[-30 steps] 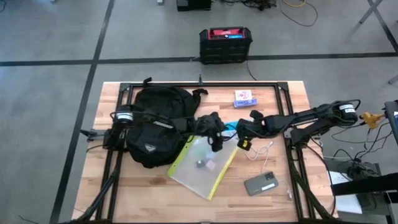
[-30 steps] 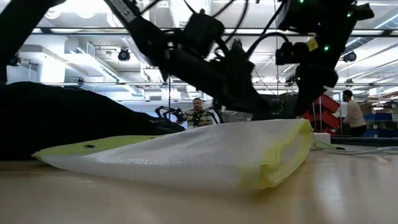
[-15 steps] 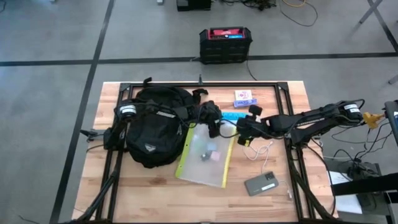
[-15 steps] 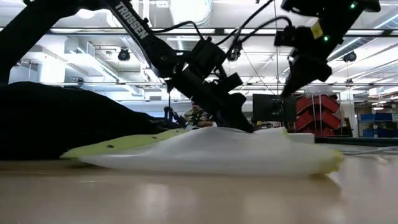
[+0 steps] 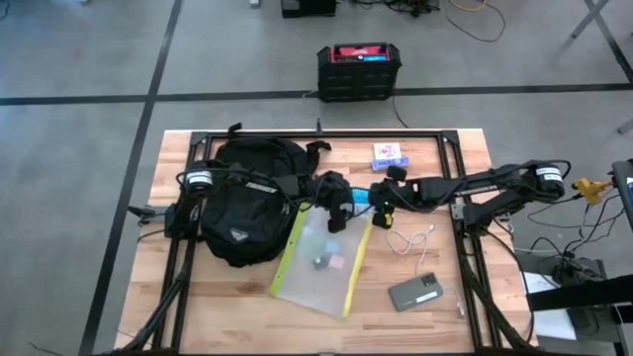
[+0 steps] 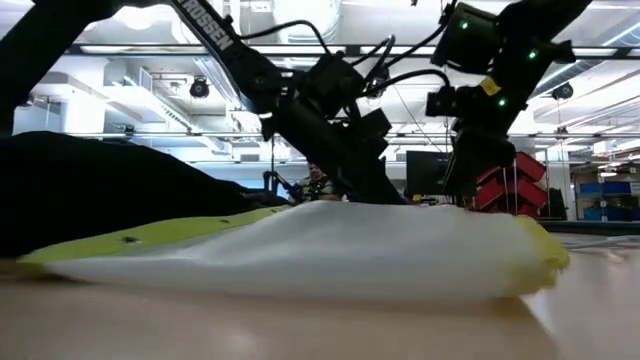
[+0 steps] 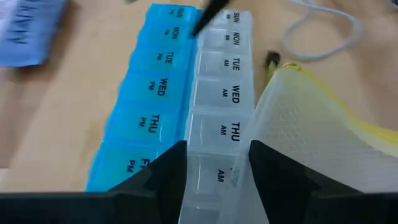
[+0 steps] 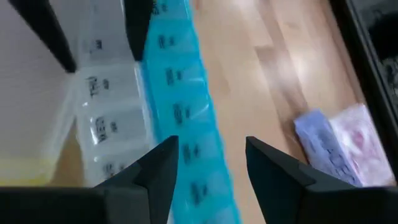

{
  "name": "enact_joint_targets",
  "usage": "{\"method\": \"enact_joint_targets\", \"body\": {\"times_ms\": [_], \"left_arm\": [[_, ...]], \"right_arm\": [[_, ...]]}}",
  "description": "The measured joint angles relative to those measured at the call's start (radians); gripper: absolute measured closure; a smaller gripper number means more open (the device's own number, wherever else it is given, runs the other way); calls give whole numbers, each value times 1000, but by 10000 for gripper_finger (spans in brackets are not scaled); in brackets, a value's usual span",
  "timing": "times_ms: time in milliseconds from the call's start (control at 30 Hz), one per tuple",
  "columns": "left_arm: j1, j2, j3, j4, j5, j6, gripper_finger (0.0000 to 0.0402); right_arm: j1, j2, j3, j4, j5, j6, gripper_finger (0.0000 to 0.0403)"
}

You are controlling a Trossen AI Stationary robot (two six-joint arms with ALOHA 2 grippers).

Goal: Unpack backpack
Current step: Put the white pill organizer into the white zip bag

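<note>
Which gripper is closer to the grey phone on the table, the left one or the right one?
The right gripper. It is over the pill organizer, up the table from the phone. The left gripper is beside it, farther from the phone, over the organizer's clear row.

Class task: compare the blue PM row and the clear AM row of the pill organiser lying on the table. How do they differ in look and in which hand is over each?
The blue PM row is opaque bright blue; the clear AM row is see-through white. The left hand straddles the AM row, open; the right hand straddles the PM row, open. The AM row lies beside the yellow-edged pouch, the PM row on its far side. Both carry day labels.
</note>
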Motion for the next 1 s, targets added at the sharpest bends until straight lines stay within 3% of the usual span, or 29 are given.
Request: {"method": "enact_joint_targets", "body": {"times_ms": [133,333,567,767,1000], "left_arm": [[-36,-20,-3,-13,-7,2,234],[-32,-105,-3,13,-47,77,231],[-2,-103,-4,35,-68,99,242],[-1,-101,-5,-8,-66,99,241],[-1,-101,-5,6,-56,106,234]], "right_arm": [[24,22,0,45,-129,-58,224],[15,27,-5,42,-105,-47,227],[-66,29,-10,38,-65,-128,227],[-118,35,-11,62,-354,-100,234],[-134,82,-8,82,-304,-138,239]]}}
